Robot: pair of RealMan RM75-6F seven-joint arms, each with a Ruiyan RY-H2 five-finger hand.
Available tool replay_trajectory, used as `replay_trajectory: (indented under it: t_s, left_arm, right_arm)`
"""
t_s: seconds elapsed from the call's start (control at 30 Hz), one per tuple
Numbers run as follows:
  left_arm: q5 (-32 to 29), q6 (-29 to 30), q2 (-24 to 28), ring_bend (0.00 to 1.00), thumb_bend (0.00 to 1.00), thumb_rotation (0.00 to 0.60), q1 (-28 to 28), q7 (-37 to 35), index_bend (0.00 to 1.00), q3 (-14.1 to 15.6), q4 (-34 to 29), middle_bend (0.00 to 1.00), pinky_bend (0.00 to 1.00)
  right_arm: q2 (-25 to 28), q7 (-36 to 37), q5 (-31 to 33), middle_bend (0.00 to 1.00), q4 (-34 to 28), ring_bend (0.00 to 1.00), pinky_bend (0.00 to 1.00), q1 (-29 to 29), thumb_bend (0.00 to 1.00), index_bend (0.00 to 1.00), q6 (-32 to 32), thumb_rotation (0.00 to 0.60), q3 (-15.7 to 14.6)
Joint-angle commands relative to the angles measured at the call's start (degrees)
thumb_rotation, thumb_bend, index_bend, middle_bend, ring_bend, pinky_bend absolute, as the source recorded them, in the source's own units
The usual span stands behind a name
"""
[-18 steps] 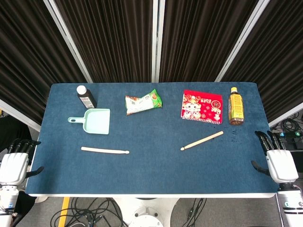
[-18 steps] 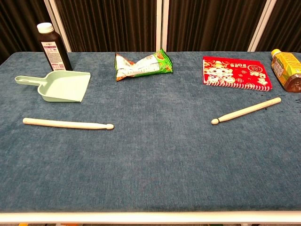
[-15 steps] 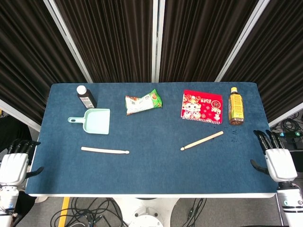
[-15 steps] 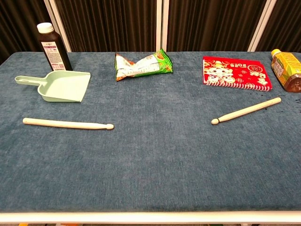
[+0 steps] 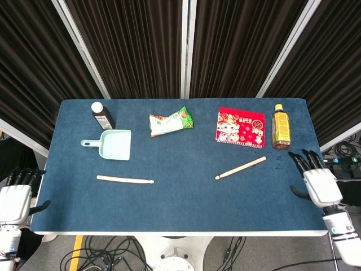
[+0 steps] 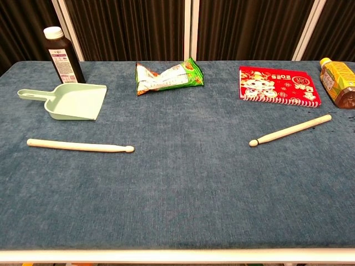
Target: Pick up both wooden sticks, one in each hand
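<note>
Two pale wooden sticks lie on the blue table. The left stick lies almost level at the left front, below the dustpan. The right stick slants up to the right, below the red calendar. My left hand hangs off the table's left edge, open and holding nothing. My right hand hovers over the table's right edge, open and holding nothing, well right of the right stick. Neither hand shows in the chest view.
A dark bottle, a mint dustpan, a green snack bag, a red calendar and an amber drink bottle stand along the back half. Dark curtains hang behind the table. Cables lie on the floor below.
My right hand has moved left, from beside the table's right edge to over it. The left hand and both sticks have not moved.
</note>
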Motion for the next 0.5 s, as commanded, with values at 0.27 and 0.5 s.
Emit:
replay_trajectory:
  t_s: [0.27,0.5]
  left_arm:
    - [-0.87,-0.27,0.56,0.15,0.0,0.6,0.42,0.76,0.23,0.07,-1.23,0.22,0.11]
    - [-1.54,-1.06,0.62,0.15,0.0,0.6,0.18,0.95,0.23,-0.15,-1.54,0.22,0.11]
  right_arm:
    - [-10.31,0.22,0.21,0.31,14.91,0.08,0.14,11.74,0.12,0.32,-14.44,0.6,0.86]
    - [-19.47,-0.81,-0.22,0.37,27.63,0.13,0.17,15.24,0.11,0.4,-17.49,0.6,-0.48]
